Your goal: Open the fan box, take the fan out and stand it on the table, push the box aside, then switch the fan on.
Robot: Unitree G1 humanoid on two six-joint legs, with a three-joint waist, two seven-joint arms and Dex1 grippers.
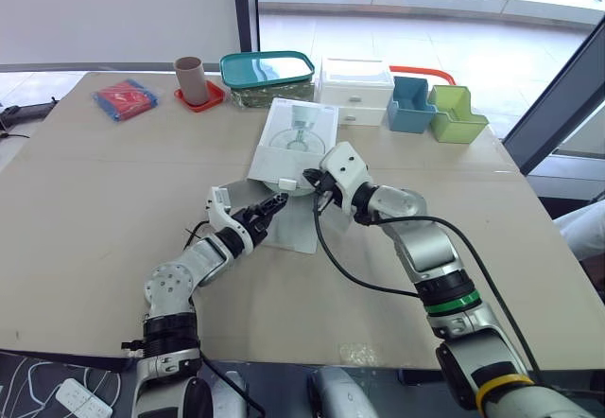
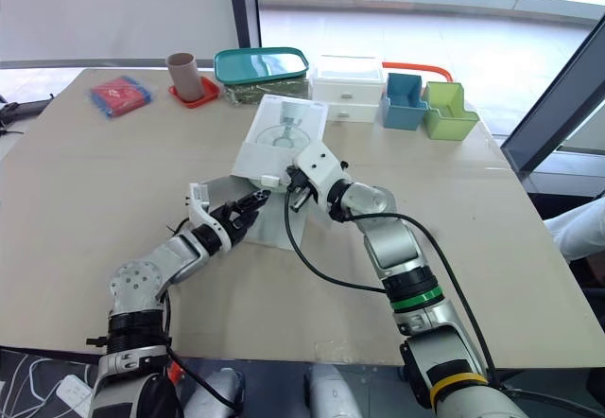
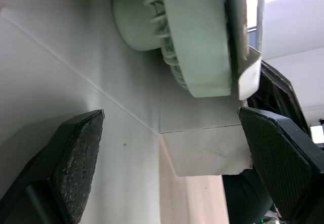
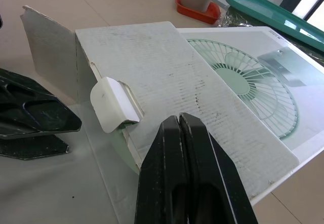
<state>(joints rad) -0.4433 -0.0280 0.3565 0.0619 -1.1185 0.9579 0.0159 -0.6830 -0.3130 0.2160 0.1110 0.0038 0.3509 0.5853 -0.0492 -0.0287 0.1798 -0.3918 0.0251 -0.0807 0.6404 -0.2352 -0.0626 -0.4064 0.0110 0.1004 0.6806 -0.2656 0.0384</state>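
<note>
We see the fan box (image 1: 295,139) lying flat on the table (image 1: 95,210), printed lid up, with the end nearest our grippers open. Our left gripper (image 1: 277,201) sits at that open end with its two fingers (image 3: 76,153) spread wide apart and gripping nothing. Straight ahead of them, inside the mouth of the box, is the pale green fan (image 3: 195,36), its grille and round hub showing. The fan is in the box, and only its edge reaches the opening.

A white curved tab (image 4: 114,105) pokes out of the mouth between the two grippers. Our right gripper (image 4: 179,120) hovers over the near edge of the lid with its fingers pressed together and nothing between them. We cannot tell whether the tips touch the cardboard. A side flap (image 4: 48,57) stands open beside the left gripper, and the bottom flap (image 1: 293,231) lies spread on the table under its fingertips.

Well beyond both grippers, past the far end of the box, stand a teal tray (image 1: 267,68), a white drawer unit (image 1: 354,92) with its drawers shut, a blue bin (image 1: 411,106) and a green bin (image 1: 456,115) side by side. A brown cup (image 1: 189,79) stands upright on a red coaster (image 1: 200,99). We cannot see what any of them hold.
</note>
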